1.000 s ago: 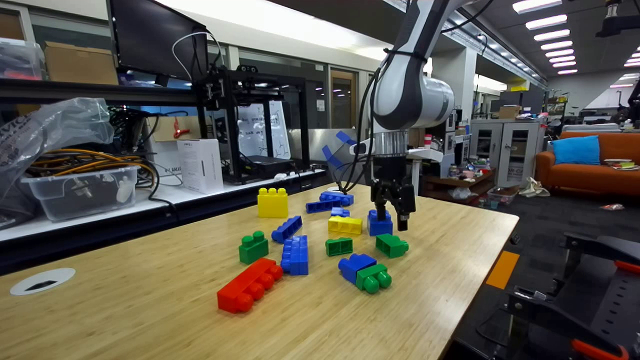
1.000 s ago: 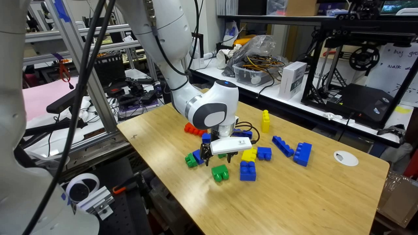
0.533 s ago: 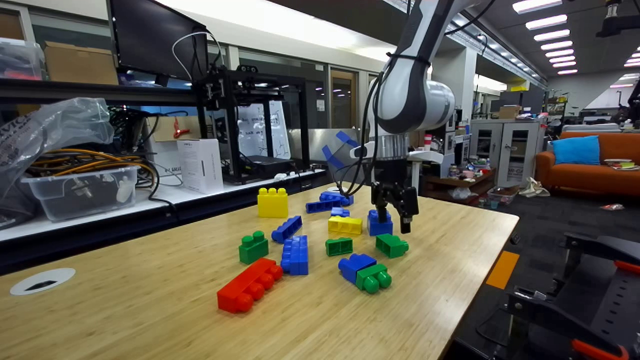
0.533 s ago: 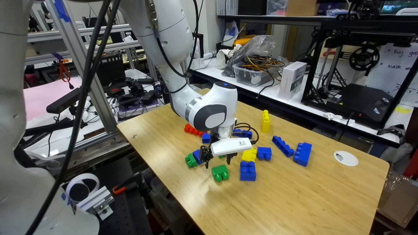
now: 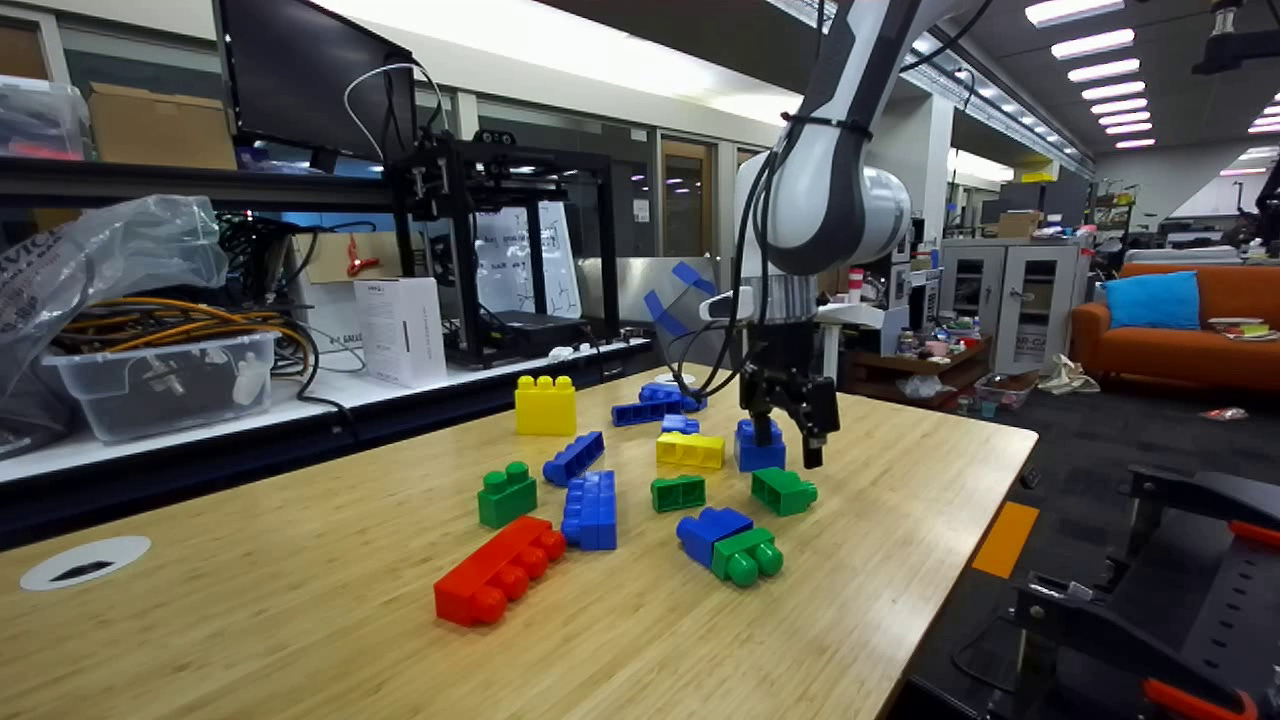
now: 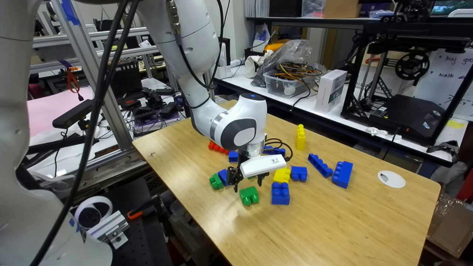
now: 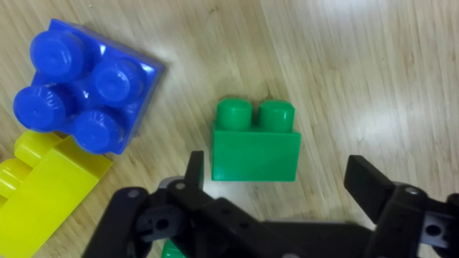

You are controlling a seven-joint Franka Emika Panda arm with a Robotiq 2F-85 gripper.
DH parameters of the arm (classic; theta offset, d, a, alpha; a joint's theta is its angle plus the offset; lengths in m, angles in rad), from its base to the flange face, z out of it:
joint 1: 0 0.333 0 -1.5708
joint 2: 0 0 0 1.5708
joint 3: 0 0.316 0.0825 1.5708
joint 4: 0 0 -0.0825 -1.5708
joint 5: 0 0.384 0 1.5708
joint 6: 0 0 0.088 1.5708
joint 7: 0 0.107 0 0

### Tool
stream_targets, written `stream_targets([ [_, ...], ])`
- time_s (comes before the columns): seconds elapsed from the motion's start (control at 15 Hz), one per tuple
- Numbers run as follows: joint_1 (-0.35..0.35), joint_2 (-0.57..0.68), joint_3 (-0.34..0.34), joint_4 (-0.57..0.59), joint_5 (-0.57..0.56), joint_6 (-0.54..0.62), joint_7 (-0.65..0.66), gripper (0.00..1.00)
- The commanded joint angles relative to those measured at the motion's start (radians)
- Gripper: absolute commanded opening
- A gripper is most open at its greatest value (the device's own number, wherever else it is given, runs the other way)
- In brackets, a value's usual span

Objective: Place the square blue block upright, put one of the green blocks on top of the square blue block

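In the wrist view I see the gripper (image 7: 275,168) spread wide, nothing held. The green block (image 7: 255,154) lies on its side, appearing between and slightly ahead of the jaws; the square blue block (image 7: 89,86) sits studs up, ahead and to one side of them. So I'd call the uprighting done, with grasping, turning and stacking the green left. In an exterior view, well apart from the jaws, a clear bin (image 5: 165,395) is heaped with cables (image 5: 185,322). In an exterior view, beyond the jaws, stands a white carton (image 6: 330,91), contents hidden.
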Motion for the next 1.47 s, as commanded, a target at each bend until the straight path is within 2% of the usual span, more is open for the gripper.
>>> stream_targets([
  [0.0,0.001,0.026,-0.01,0.003,-0.042,0.05,0.026,1.0],
  [0.33,-0.058,0.073,0.032,-0.006,-0.026,0.148,-0.008,1.0],
  [0.73,-0.116,0.116,0.041,-0.035,-0.052,0.27,-0.007,1.0],
  [1.4,-0.299,0.145,0.125,-0.106,-0.148,0.434,-0.027,1.0],
])
